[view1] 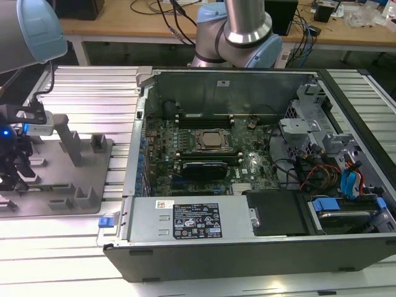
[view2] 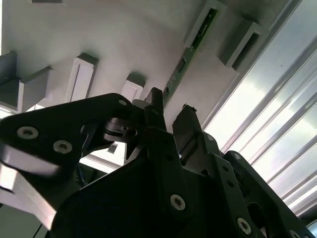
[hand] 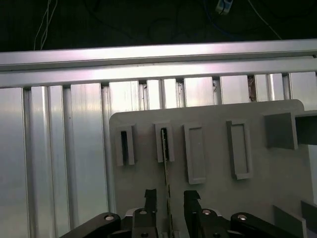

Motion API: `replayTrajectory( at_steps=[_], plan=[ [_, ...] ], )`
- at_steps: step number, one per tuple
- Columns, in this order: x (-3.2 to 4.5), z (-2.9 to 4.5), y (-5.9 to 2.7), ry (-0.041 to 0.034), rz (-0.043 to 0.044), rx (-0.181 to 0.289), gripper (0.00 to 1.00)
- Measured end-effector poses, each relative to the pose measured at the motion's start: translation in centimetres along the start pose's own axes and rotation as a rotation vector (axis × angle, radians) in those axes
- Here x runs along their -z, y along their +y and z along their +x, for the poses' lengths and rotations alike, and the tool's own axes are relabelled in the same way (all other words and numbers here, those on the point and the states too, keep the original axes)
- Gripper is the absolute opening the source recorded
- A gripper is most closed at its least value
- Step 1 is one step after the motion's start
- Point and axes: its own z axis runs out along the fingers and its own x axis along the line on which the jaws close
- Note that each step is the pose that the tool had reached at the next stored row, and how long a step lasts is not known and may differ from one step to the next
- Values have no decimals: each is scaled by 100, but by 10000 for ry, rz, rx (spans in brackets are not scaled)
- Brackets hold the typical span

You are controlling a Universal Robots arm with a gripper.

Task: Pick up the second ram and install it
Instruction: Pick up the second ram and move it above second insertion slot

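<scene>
Hovering over holder tray (view1: 68,179), jaws spread either side of the second ram (hand: 165,168)
Tray, at the exterior view's left, holds the ram on edge in a slotted post; gripper (hand: 170,201) straddles it, contact unclear; open computer case (view1: 185,260) at the right holds motherboard (view1: 247,167).

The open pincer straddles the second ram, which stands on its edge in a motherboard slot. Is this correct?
Not quite. The open pincer does straddle the second ram, but the ram stands on its edge in the grey holder tray instead. The first wrist view shows this.
</scene>
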Motion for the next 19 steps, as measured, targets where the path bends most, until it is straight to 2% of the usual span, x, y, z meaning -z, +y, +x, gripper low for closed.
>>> replayTrajectory(
  at_steps=[5,10,17,19],
  plan=[
    [-37,2,-2,20,-20,442,34],
    [-95,-5,0,55,-37,1173,34],
    [-157,-47,35,54,-36,1187,34],
    [-195,-52,40,55,-35,1189,34]
  ],
)
